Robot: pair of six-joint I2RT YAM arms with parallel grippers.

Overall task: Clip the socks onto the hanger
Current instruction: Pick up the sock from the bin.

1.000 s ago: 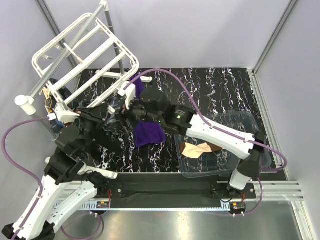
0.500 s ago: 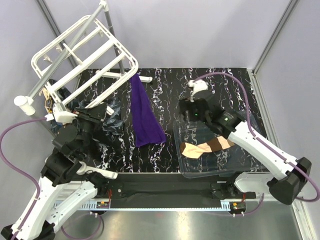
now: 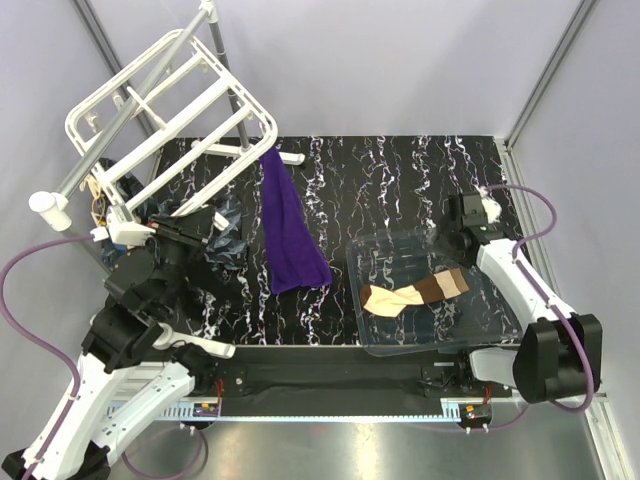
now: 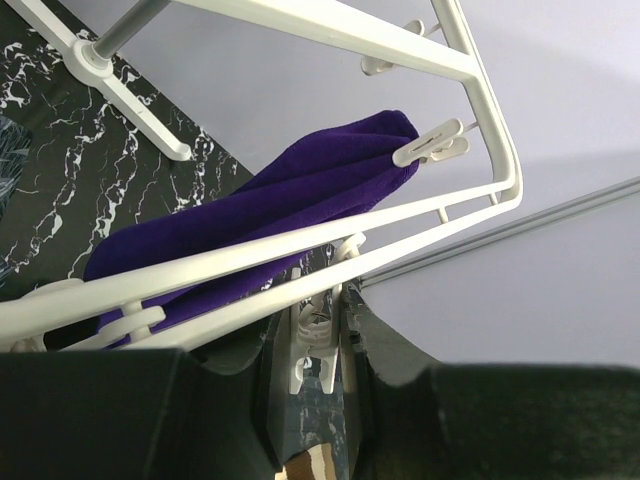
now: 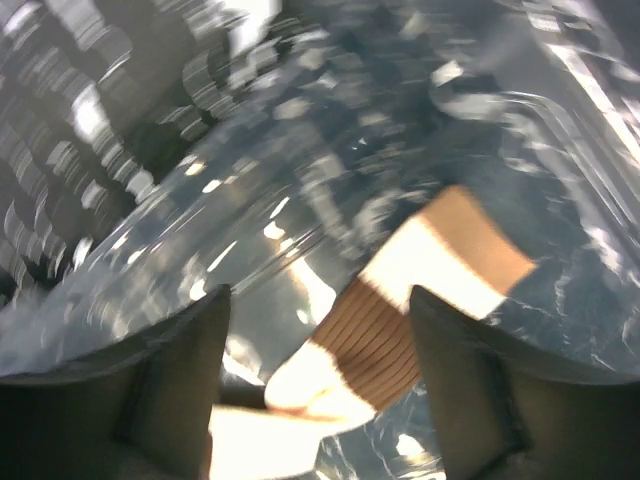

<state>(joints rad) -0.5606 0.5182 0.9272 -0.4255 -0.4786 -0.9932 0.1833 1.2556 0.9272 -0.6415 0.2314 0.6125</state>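
The white hanger hangs tilted at the back left. A purple cloth dangles from a clip at its corner, down to the table. My left gripper reaches under the frame. In the left wrist view it is shut on a small white clip below the hanger's bars. A beige sock with a brown cuff lies in the clear tray. My right gripper hovers open over the tray's far right corner. Blurred in its wrist view, the beige sock lies below its empty jaws.
A grey metal pole on a white foot holds the hanger up. A dark crumpled bag lies under the frame by my left gripper. Pale walls close in the table at the back and both sides.
My right arm let go of the purple cloth at the hanger and swung right, over the tray. The cloth now hangs straight from its clip. The left arm has not moved.
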